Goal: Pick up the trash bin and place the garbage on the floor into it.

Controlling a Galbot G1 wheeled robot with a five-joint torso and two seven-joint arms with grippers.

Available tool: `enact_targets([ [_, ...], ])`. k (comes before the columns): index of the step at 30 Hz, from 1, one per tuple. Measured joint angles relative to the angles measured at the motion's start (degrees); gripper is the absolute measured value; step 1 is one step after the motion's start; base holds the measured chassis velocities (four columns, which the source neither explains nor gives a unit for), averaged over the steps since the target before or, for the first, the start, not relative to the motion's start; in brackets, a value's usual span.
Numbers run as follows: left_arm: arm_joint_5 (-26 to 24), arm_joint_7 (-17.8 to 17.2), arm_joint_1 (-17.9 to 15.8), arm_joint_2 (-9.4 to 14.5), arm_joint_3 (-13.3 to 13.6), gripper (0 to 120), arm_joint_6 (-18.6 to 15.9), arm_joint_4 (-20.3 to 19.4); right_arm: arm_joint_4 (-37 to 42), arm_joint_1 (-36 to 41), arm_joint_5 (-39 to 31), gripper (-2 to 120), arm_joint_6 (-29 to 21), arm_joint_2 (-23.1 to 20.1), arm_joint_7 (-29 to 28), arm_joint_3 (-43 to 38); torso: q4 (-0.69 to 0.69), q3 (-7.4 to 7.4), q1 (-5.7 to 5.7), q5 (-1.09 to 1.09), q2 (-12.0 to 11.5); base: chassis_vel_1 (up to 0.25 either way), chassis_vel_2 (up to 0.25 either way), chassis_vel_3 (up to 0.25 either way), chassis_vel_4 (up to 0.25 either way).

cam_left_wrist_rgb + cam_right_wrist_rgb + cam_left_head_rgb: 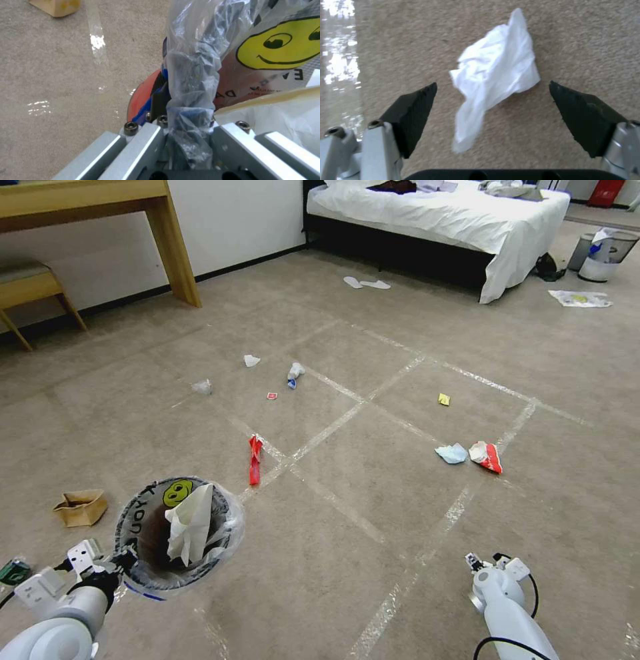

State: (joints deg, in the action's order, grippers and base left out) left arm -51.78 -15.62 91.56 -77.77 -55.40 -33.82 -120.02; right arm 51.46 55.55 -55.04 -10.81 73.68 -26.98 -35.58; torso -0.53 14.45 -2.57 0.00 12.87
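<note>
My left gripper is shut on the rim of the red trash bin, which hangs at the lower left with a white tissue in its clear liner. In the left wrist view the gripper pinches the liner and rim beside the smiley sticker. My right gripper is low at the right, and it stands open above a crumpled white tissue on the floor. More garbage lies about: a red wrapper, a blue mask, a red-white wrapper and a brown paper bag.
Farther off lie a tissue, a small bottle, a clear scrap and red and yellow bits. A bed, a desk leg, a stool and a grey bin line the back.
</note>
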Motion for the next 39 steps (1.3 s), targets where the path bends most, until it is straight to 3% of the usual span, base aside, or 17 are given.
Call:
enact_targets([
  [12,0.5,0.4,-0.1,-0.1,0.2,0,0.6,1.1,-4.9,-2.3,1.7,39,0.7,-0.1,2.6,-1.0,0.00,0.00,0.00,0.00,0.0,0.000,0.000,0.000,0.000],
  [19,0.5,0.4,0.1,0.0,0.1,0,0.9,1.1,-5.7,-2.5,2.3,19,0.9,0.0,3.4,-0.9,0.00,0.00,0.00,0.00,0.0,0.000,0.000,0.000,0.000],
  [21,0.7,0.4,0.1,0.0,0.1,0,1.0,1.1,-5.0,-2.1,2.3,7,0.9,0.1,3.5,-0.9,0.00,0.00,0.00,0.01,0.0,0.000,0.000,0.000,0.000],
  [25,0.8,0.4,0.2,-0.1,0.1,0,1.1,1.1,-2.7,-1.0,2.1,0,1.0,0.0,3.7,-0.8,0.00,0.00,0.00,0.01,0.0,0.000,0.000,0.000,0.000],
  [29,0.9,0.4,0.1,-0.1,0.2,0,1.1,1.0,4.9,2.3,1.2,0,1.9,-0.6,4.6,-0.4,-0.01,0.00,0.00,0.00,0.0,0.000,0.000,0.000,0.000],
  [31,0.9,0.3,0.0,0.1,0.5,0,1.0,0.7,13.7,5.4,0.6,0,6.1,-1.4,7.8,0.7,-0.02,0.00,0.00,0.01,0.0,0.000,0.000,0.000,0.000],
  [32,0.9,0.3,0.0,0.1,0.5,0,1.0,0.7,13.7,5.4,0.6,0,6.1,-1.4,7.8,0.7,-0.02,0.00,0.00,0.01,0.0,0.000,0.000,0.000,0.000],
  [34,0.9,0.2,-0.1,0.1,0.9,0,0.8,0.4,24.3,8.6,-0.5,0,9.9,-2.3,12.1,1.9,0.00,0.00,0.00,-0.01,0.0,0.000,0.000,0.000,0.000],
  [36,0.9,0.2,-0.1,0.1,1.0,0,0.8,0.3,26.5,9.2,-0.7,0,10.6,-2.5,13.0,2.2,0.00,0.00,0.00,0.00,0.0,0.000,0.000,0.000,0.000],
  [37,0.9,0.0,-0.1,0.1,1.4,0,0.6,-0.1,33.3,10.4,-1.1,0,12.9,-3.5,15.9,3.4,-0.01,0.00,0.00,0.00,0.0,0.000,0.000,0.000,0.000],
  [38,0.9,0.0,-0.1,0.1,1.4,0,0.6,-0.1,33.3,10.4,-1.1,0,12.9,-3.5,15.9,3.4,-0.01,0.00,0.00,0.00,0.0,0.000,0.000,0.000,0.000],
  [39,0.9,0.0,-0.2,0.1,1.7,0,0.5,-0.3,38.3,10.8,-1.5,0,14.8,-4.5,17.9,4.8,0.01,-0.01,0.00,-0.01,0.0,0.000,0.000,0.000,0.000],
])
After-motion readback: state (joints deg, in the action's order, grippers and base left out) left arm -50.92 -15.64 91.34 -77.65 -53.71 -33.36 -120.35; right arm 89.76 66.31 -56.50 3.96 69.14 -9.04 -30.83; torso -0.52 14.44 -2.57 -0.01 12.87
